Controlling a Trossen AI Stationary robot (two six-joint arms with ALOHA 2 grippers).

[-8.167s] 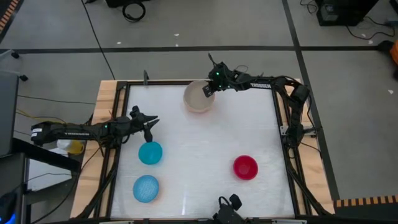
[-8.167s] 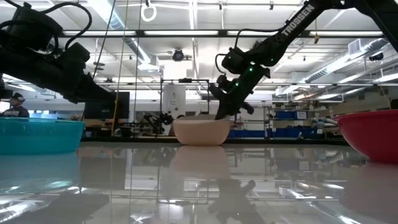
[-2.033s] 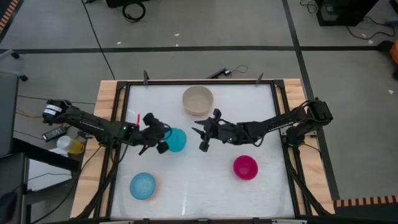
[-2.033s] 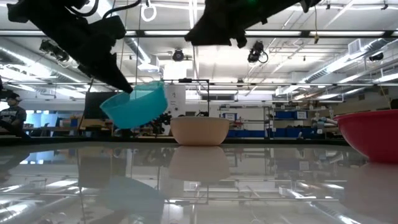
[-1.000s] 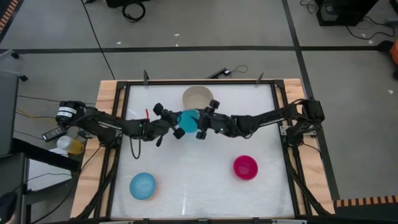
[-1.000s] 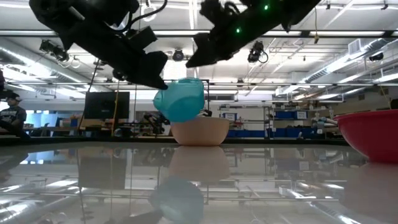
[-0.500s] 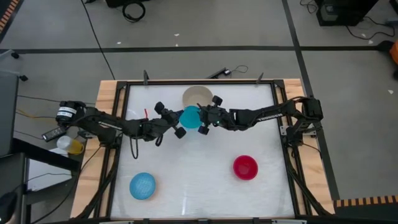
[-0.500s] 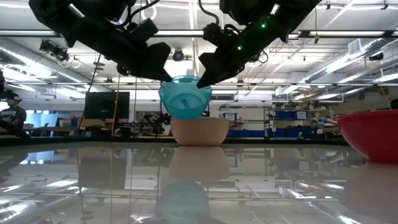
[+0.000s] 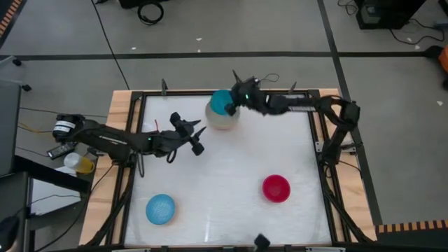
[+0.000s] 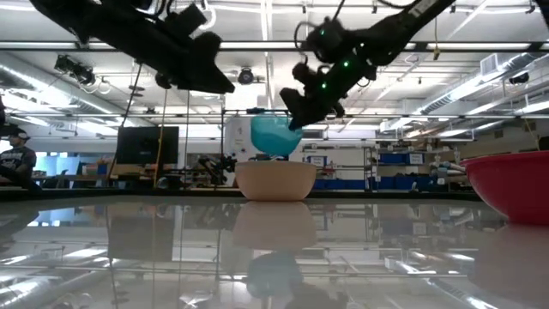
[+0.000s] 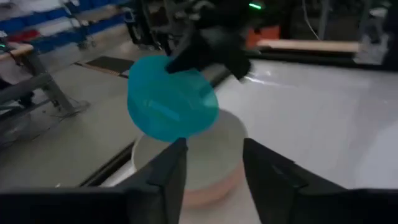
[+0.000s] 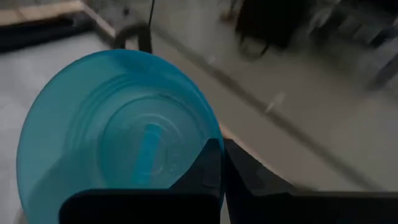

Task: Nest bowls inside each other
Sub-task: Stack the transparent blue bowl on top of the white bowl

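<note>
A teal bowl [image 9: 221,101] [image 10: 274,135] [image 11: 171,104] hangs tilted just above the beige bowl [image 9: 224,119] [image 10: 276,181], which stands on the table near its far edge. My right gripper [image 9: 234,105] [image 12: 219,163] is shut on the teal bowl. My left gripper [image 9: 195,137] [image 11: 214,167] stands open, nearer the table's left and a little nearer me, with nothing between its fingers. A speckled light blue bowl [image 9: 162,209] rests at the near left and a red bowl [image 9: 276,187] [image 10: 511,184] at the near right. My right gripper pinches the teal bowl's rim [image 12: 204,144] between its two fingers, one finger on the inner wall and one outside. The fingers come from the table's right, slanting down. The bowl is lifted clear and tilted, its underside toward the left arm, directly over the beige bowl.
Black rails [image 9: 133,140] frame the white table. Open tabletop lies between the beige bowl and the two near bowls. A yellow object [image 9: 82,165] sits off the table's left edge.
The teal bowl has passed from hand to hand in mid-air: my right gripper has shut on its rim while my left gripper has opened, let go and risen a little. My right gripper has then carried the bowl toward the far edge, over the beige bowl.
</note>
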